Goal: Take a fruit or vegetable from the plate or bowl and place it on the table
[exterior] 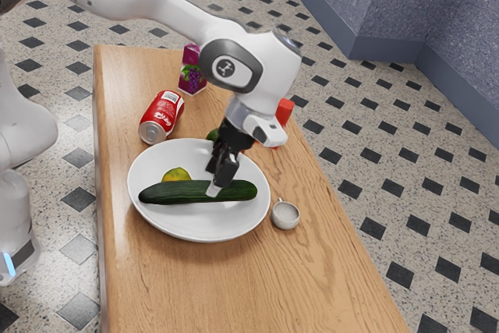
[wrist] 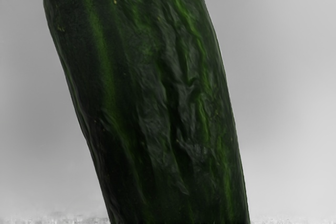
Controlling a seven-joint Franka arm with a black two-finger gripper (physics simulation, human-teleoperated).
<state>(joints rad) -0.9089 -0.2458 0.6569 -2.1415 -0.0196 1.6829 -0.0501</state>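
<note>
Exterior view: a white plate (exterior: 191, 228) sits on a wooden counter (exterior: 160, 282), with a cucumber (exterior: 168, 193) lying flat in it, its long axis running from the exterior view's left to its right. My end effector (exterior: 212, 181) is at the cucumber, just to the exterior view's right of its middle. It is open, its two fingers standing apart across the cucumber's width, so I judge that it grips nothing. A yellow fruit (exterior: 176, 175) lies just beside the cucumber. A red can (exterior: 162, 117) and a small cup (exterior: 285, 214) are outside the plate.

Wrist view: dark green, ridged skin, lengthwise beneath my hand.

The next move hangs on that crosswise line-up: I should close on both flanks, then lift straight up. Gripping off the middle, I might see the longer end sag.
</note>
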